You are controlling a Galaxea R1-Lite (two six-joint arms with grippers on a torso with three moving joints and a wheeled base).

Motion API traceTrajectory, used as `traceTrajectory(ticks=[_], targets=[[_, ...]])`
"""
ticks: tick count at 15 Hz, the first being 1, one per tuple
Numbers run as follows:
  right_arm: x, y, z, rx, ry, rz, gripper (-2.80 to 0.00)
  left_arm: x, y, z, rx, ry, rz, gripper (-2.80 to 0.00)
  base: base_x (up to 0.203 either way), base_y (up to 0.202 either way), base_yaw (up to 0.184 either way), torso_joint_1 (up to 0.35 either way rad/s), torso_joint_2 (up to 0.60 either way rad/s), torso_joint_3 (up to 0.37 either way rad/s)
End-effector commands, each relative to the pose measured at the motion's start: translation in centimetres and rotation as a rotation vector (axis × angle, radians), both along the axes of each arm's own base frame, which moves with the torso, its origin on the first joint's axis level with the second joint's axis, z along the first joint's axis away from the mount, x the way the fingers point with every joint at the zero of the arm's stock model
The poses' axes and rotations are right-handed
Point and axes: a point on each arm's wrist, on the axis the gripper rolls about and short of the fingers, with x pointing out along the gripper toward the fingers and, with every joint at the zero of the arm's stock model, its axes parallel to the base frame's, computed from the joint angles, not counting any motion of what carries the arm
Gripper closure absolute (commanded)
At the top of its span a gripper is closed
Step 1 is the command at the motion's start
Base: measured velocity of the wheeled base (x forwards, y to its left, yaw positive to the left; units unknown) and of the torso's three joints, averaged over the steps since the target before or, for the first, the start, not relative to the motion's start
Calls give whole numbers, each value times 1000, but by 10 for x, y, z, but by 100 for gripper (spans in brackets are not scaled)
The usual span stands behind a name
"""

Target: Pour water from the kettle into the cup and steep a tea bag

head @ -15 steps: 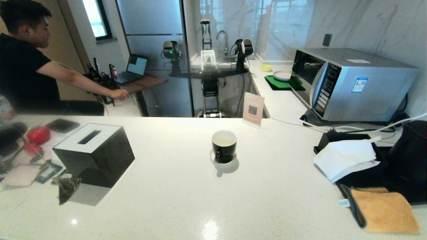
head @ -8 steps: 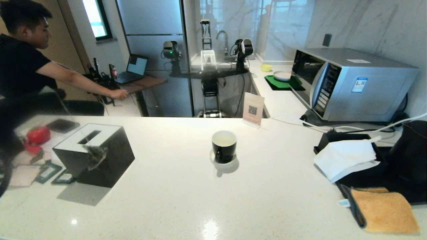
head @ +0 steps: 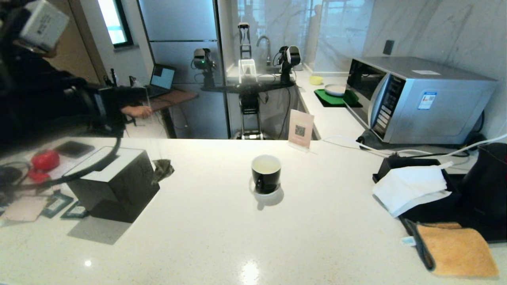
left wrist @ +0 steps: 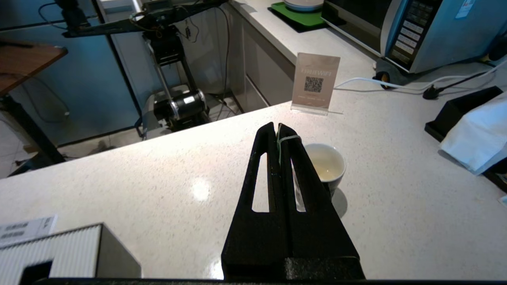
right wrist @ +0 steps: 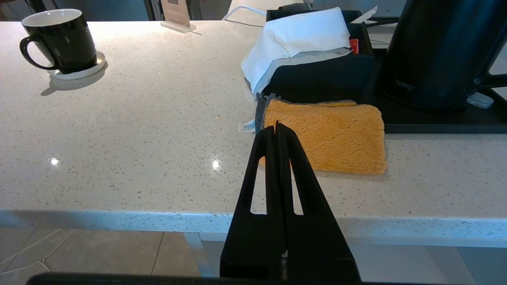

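The black cup (head: 266, 174) stands on its white saucer (head: 274, 194) mid-counter, with pale water (left wrist: 329, 169) inside. My left gripper (left wrist: 276, 128) is raised above the counter to the left of the cup and is shut on the tea bag's grey-green tag and string. The tea bag (head: 162, 170) hangs on the string by the right corner of the tissue box. The black kettle (head: 489, 178) stands on a dark tray at the far right. My right gripper (right wrist: 277, 124) is shut and empty, parked low in front of the counter edge.
A black cube tissue box (head: 115, 186) sits left, with green sachets (head: 59, 204) and red items (head: 45, 160) beyond it. A tissue tray (head: 412, 186) and orange cloth (head: 455, 249) lie right, near the microwave (head: 420, 99). A QR sign (head: 300, 130) stands behind the cup. A person's hand (head: 136, 112) rests on a desk behind the counter.
My left arm has risen from the left edge and swung towards the middle. The tea bag has lifted off the counter in front of the tissue box and now hangs past its right corner.
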Motion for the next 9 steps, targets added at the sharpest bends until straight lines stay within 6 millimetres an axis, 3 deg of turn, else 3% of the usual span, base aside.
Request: traceTrajectory(ticks=[1,9], targets=[[0,0,0,0,3,0,0,41,-17,-16,18,61,-27,0,0,0,0,0,0,0],[0,0,0,0,1,0,0,124,-55,-49,17,56,-136,0,0,0,0,0,0,0]])
